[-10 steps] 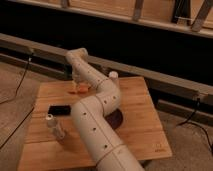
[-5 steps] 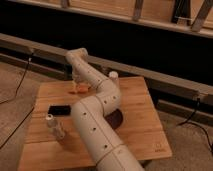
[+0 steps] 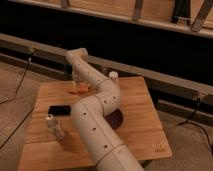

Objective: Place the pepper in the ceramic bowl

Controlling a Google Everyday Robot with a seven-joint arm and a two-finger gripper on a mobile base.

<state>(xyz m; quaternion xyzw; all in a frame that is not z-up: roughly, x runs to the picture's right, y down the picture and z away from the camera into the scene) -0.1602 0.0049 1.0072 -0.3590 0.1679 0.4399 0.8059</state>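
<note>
Off-white tubular arm (image 3: 95, 122), small dark dots; gripper (image 3: 77, 83), seemingly darker, above the table (image 3: 142, 125).

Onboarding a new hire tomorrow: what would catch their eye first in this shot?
The thick white arm sweeping diagonally across the wooden table, its pincer hanging at the far left side just above the orange pepper. The dark ceramic bowl peeks out from behind the arm, mid-table.

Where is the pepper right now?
In the camera view the pepper lies on the table's far left part, right by the gripper, beyond the black device.
</note>
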